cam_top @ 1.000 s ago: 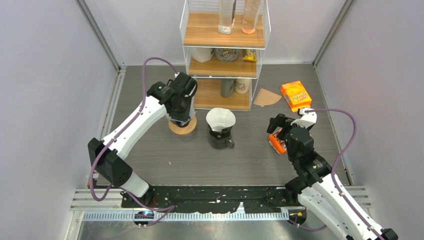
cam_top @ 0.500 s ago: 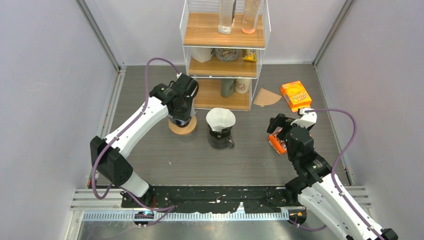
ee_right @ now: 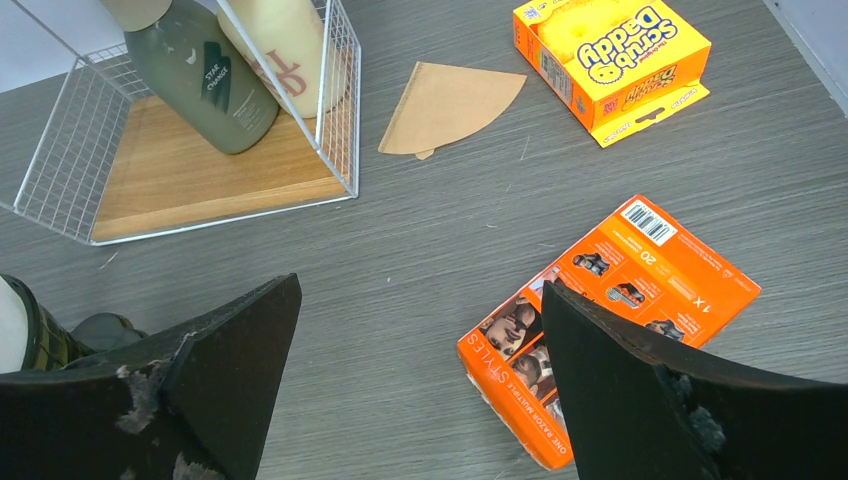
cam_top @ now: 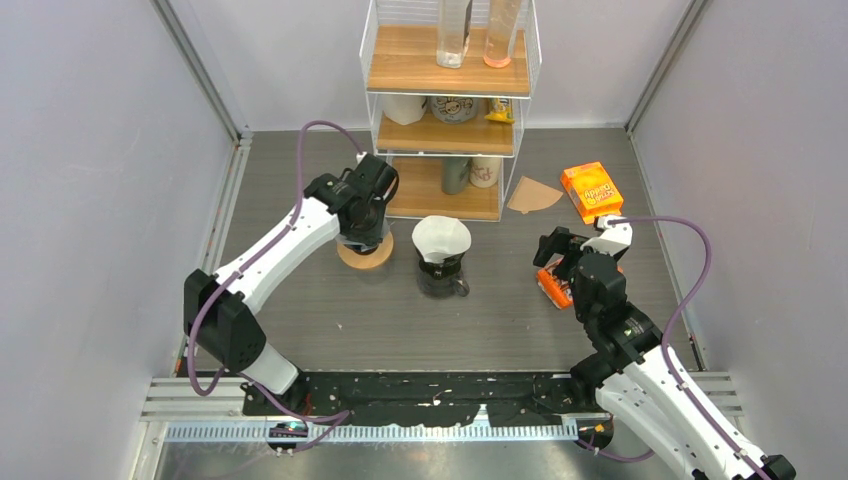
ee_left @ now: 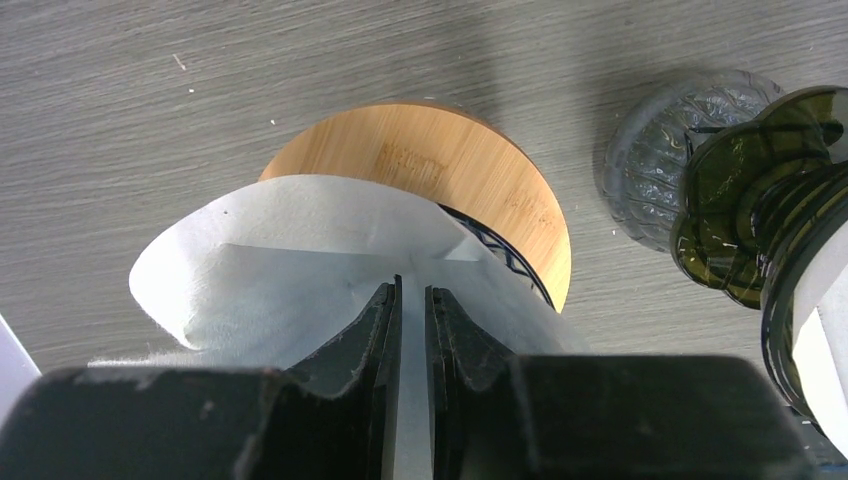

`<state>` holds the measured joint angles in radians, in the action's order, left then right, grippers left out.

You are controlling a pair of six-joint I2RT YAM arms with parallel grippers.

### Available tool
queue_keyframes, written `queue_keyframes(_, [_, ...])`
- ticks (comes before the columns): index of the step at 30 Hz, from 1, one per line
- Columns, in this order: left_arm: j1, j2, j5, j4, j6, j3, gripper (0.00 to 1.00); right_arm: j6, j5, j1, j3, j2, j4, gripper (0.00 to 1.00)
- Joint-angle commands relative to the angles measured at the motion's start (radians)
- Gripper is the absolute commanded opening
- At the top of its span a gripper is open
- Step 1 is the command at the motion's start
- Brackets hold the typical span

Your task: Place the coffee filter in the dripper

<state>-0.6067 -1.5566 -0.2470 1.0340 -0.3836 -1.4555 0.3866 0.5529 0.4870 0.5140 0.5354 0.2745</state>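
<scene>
While the left hand [ee_left: 412,292] is clenched on a white paper coffee filter [ee_left: 270,255], the placing itself isn't done. The filter hangs pinched at its fold, just above a round bamboo disc [ee_left: 440,165]. A dark rim shows under its edge; can't tell what that is.

The dark green glass dripper [ee_left: 765,200] sits on a glass carafe [cam_top: 441,280], just right of the disc. Something white already lines it. Could be another filter, can't confirm.

My read: grasp done. Left to do: release the filter over the disc.

The right hand [ee_right: 420,292] is released, jaws wide, holding nothing. It hovers over a flat orange box [ee_right: 610,320], well clear of the dripper.

Surface: grey wood-grain desk [cam_top: 330,320], matte. A brown paper filter [ee_right: 450,100] and an orange-and-yellow sponge box [ee_right: 610,55] lie at far right. A wire-and-wood shelf rack [cam_top: 450,100] stands at the back with cups and bottles.

Room: pale plain walls on three sides, metal rails along the desk edges.
</scene>
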Motion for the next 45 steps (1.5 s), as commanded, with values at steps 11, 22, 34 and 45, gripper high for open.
queue_keyframes(11, [-0.001, 0.003, -0.012, -0.03, -0.002, 0.004, 0.27, -0.007, 0.024, -0.002, 0.03, 0.003, -0.023, 0.96])
queue_keyframes(22, [0.012, -0.033, 0.025, -0.019, -0.006, 0.007, 0.25, -0.008, 0.022, -0.002, 0.031, 0.002, -0.022, 0.96])
queue_keyframes(34, [0.015, -0.064, 0.031, -0.015, 0.001, 0.011, 0.22, -0.007, 0.025, -0.002, 0.031, 0.012, -0.022, 0.96])
queue_keyframes(45, [0.016, -0.071, 0.031, -0.011, 0.0, 0.016, 0.23, -0.008, 0.026, -0.002, 0.031, 0.015, -0.022, 0.96])
